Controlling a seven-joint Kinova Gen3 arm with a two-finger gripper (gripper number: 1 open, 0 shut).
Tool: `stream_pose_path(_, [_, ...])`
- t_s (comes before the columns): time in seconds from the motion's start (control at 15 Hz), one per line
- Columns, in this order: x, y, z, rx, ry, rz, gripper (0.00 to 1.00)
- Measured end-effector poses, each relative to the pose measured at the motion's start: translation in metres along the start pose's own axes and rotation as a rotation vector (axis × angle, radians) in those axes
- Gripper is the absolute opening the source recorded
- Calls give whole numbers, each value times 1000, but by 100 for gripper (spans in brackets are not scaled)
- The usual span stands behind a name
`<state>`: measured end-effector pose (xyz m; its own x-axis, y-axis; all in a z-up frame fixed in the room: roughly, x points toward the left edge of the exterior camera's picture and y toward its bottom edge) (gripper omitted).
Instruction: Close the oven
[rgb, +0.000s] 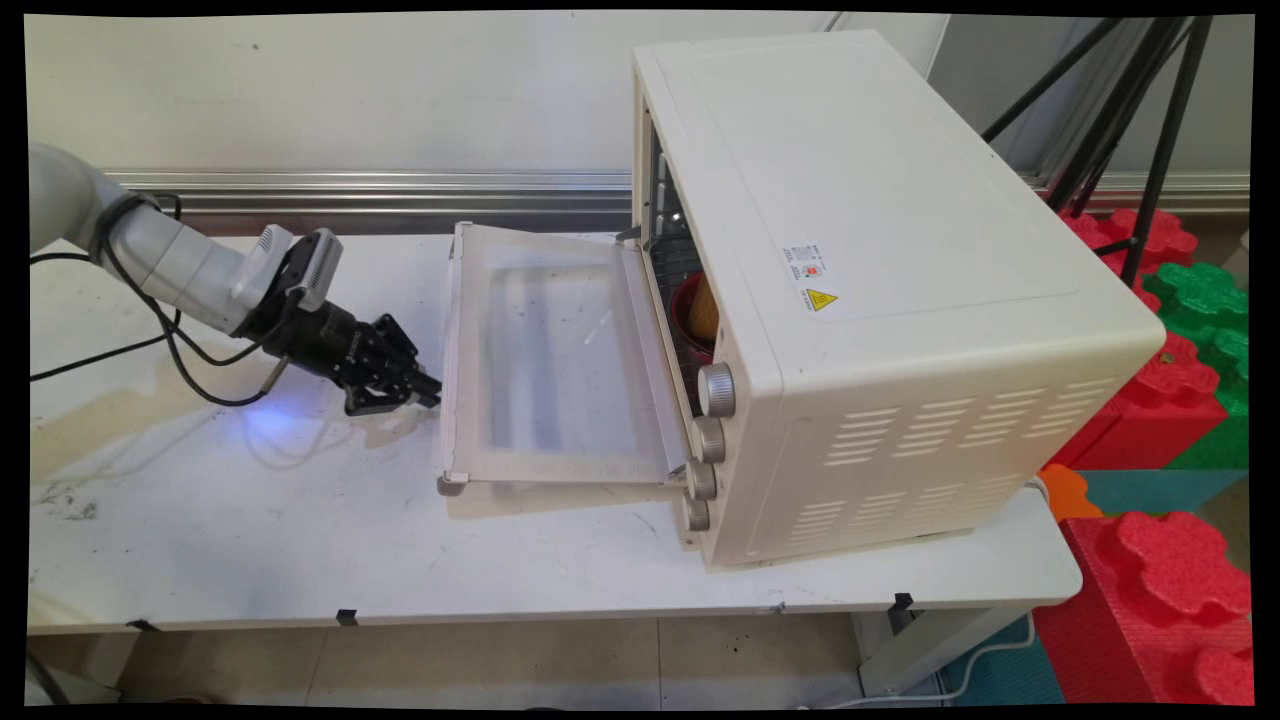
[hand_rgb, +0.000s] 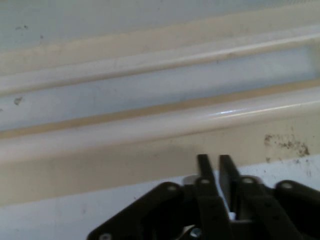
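- White table (rgb: 300, 540) fills the lower half of the main view, scuffed and stained at its left side, with a pale wall and a metal rail running behind it.
- At right of centre on the table stands a cream toaster oven (rgb: 880, 300), its oven door (rgb: 555, 360) swung down flat toward the left of the frame.
- Inside the open cavity, a red bowl (rgb: 688, 305) with something yellow-orange in it shows just past the door hinge.
- Four silver knobs (rgb: 716, 390) line the oven's front edge, lower centre.
- From the left edge, the white arm reaches in low over the table; its black gripper (rgb: 425, 388) sits just left of the door's outer edge, near it, at centre left.
- Black cables (rgb: 150, 340) loop from the arm down toward the table.
- Black tripod legs (rgb: 1150, 120) stand at upper right, and red and green foam blocks (rgb: 1160, 600) pile at the right edge.
- In the hand view, the gripper (hand_rgb: 216, 162) rises from the bottom edge, right of centre, its two fingers (hand_rgb: 203, 165) drawn close together with only a thin slit between them, gripping nothing.
- Just ahead of the fingertips, the cream rim of the oven door (hand_rgb: 150, 125) crosses the whole frame as slanted bands; whether the tips touch it I cannot tell.
- Bare table (hand_rgb: 60, 220) shows at lower left, with brown specks at right.
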<state>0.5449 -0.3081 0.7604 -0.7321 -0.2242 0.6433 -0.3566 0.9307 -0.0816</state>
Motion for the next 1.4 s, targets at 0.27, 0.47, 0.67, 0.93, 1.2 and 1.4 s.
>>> stream_pose_path(0.27, [-1, -1, 8, -4, 17, -7, 0])
stream_pose_path(0.47, [0, -1, 12, -2, 36, -7, 0])
stream_pose_path(0.67, [1, -2, 12, 8, 60, -10, 0])
stream_pose_path(0.93, [4, -1, 6, 24, 91, -16, 0])
stream_pose_path(1.2, [12, 1, -4, 41, 122, -12, 0])
stream_pose_path(1.4, [23, 0, -14, 57, 155, -2, 0])
